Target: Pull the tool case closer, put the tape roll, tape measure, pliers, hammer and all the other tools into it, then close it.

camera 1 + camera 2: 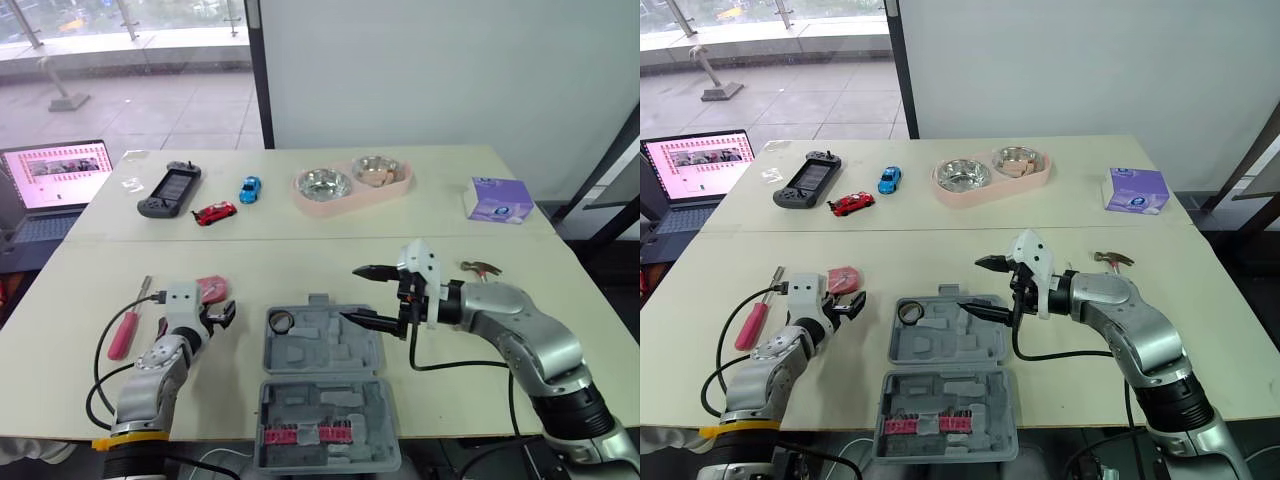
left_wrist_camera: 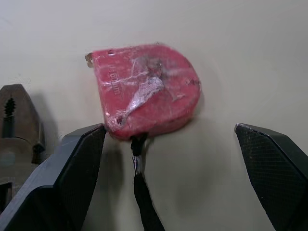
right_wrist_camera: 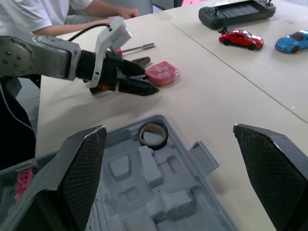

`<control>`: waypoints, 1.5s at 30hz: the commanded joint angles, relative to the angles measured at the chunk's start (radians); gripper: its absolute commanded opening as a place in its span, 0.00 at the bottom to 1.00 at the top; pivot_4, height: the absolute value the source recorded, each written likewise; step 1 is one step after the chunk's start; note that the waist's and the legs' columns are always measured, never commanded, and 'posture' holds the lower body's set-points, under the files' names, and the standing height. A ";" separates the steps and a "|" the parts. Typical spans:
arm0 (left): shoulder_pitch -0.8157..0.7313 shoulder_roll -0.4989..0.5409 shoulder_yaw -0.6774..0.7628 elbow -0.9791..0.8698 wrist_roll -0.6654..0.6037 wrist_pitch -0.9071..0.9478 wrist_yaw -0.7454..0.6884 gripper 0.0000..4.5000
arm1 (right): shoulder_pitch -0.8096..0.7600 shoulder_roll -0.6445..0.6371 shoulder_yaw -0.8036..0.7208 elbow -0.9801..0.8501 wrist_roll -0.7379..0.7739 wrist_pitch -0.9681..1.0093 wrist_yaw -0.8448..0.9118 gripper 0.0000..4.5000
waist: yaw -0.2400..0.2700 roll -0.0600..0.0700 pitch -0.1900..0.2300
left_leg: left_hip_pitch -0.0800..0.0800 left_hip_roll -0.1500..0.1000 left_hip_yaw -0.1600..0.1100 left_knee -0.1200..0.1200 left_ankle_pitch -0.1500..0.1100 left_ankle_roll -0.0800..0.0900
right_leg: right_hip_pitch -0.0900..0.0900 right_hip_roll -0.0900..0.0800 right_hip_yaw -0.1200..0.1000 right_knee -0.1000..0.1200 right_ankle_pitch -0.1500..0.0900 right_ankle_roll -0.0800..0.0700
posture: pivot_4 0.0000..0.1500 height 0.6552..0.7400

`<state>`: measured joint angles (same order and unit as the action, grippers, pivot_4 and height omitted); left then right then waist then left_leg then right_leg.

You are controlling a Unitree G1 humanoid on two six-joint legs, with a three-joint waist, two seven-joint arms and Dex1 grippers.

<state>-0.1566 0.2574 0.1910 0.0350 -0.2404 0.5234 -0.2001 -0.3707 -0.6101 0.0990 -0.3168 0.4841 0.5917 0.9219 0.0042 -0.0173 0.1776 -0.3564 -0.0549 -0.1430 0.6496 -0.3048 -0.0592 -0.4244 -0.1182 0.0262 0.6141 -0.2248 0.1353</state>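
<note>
Hovering wide open, our left gripper [image 2: 168, 137] faces the tape measure [image 2: 144, 91] — rigid, slick-wrapped; we'd pinch across its body.

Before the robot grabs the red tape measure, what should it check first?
1. Left gripper open: ok, its fingers are wide apart.
2. Tape measure centred between the fingers: not ok, it lies ahead of them and nearer one finger.
3. Pliers out of the way: cannot tell, they lie close beside that same finger.
4. Tool case open and ready: ok, and the tape roll is already inside.
5. Drop path over the case free: probably not ok, the right gripper hangs open above it.
</note>
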 commanded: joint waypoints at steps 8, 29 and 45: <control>0.026 -0.067 0.025 -0.032 -0.005 0.082 0.093 1.00 | -0.049 -0.020 -0.032 0.027 -0.001 -0.020 0.021 0.99 | 0.000 0.000 0.000 | 0.000 0.000 0.000 0.000 0.000 0.000 | 0.000 0.000 0.000 0.000 0.000 0.000 | 1.00 0.95; 0.098 -0.160 0.062 -0.062 -0.005 0.093 0.223 0.51 | -0.104 -0.079 -0.058 0.073 0.000 0.005 0.059 1.00 | -0.014 0.007 -0.005 | 0.000 0.000 0.001 0.000 0.000 0.000 | 0.000 0.000 0.001 0.000 0.000 0.000 | 1.00 0.95; 0.072 -0.152 0.033 -0.013 0.008 0.049 0.178 0.01 | -0.094 -0.095 -0.061 0.081 -0.014 -0.002 0.056 1.00 | 0.009 0.010 -0.006 | 0.000 -0.001 0.001 0.000 0.000 0.000 | 0.001 -0.001 0.000 0.000 0.000 0.000 | 1.00 0.95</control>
<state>-0.1139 0.1136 0.2589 -0.0193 -0.2401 0.5488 -0.0046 -0.4537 -0.6911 0.0630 -0.2276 0.4734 0.6026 0.9786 0.0130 -0.0078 0.1713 -0.3560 -0.0555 -0.1425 0.6498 -0.3046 -0.0595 -0.4233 -0.1188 0.0267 0.6137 -0.2247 0.1355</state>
